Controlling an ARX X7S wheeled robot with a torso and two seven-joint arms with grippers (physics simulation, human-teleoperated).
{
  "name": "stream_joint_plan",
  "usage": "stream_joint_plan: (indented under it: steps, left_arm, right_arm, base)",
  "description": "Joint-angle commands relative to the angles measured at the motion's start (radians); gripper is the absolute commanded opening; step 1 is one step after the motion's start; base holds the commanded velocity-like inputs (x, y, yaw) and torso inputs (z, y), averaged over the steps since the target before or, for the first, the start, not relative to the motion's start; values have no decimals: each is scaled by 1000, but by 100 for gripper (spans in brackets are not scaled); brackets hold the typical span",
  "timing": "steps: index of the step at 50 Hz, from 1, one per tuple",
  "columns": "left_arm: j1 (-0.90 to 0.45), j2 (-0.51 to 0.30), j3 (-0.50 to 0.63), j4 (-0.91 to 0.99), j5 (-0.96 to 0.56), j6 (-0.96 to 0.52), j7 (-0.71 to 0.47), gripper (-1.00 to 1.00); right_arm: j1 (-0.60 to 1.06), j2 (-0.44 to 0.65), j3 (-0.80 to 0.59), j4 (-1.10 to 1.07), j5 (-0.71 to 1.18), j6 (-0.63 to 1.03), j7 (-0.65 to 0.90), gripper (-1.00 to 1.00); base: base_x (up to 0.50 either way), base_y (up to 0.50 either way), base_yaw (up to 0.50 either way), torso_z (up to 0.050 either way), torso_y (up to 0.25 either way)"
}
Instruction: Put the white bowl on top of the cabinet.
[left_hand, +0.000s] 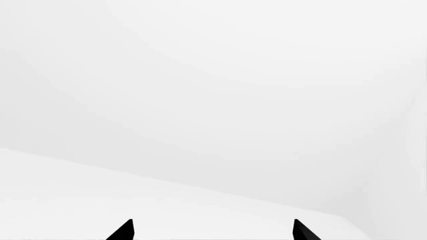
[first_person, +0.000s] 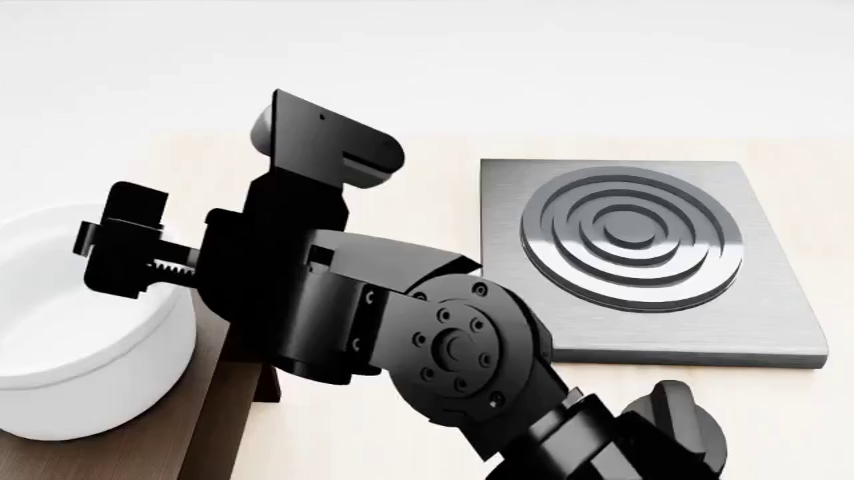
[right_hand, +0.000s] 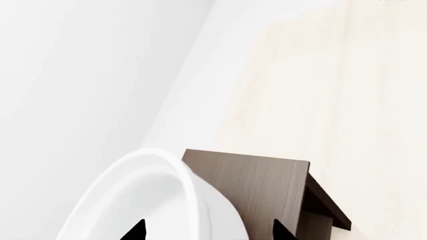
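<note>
White bowl (first_person: 74, 330) apparently upright on cabinet (right_hand: 260, 185)

We see our black, blocky right arm (first_person: 441, 350) rising from the lower right of the head view toward mid-left, ending in its black right gripper (first_person: 120, 255) with fingers parted. Our left gripper (left_hand: 212, 231) shows two black fingertips (left_hand: 123, 231) set apart at the wrist frame's bottom edge.
</note>
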Motion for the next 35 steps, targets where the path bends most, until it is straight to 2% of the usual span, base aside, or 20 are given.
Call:
stream_joint_plan:
  steps: [1, 8, 23, 35]
  left_arm:
    - [-1, 0, 2, -4, -7, 7, 4, 100]
    - [-1, 0, 1, -4, -7, 7, 5, 100]
    - [-4, -1, 2, -2, -4, 0, 3, 100]
    - [-2, -1, 2, -1, -3, 2, 4, 100]
  right_arm:
    - [7, 5, -14, -7, 9, -2, -1, 100]
    - [2, 19, -10, -54, 19, -11, 19, 100]
    - [-20, 92, 50, -376, 54, -62, 185, 100]
    - [-22, 128, 74, -494, 55, -85, 240, 100]
  base:
    - [0, 0, 0, 0, 0]
    - [0, 0, 0, 0, 0]
    - [0, 0, 0, 0, 0]
    - [0, 0, 0, 0, 0]
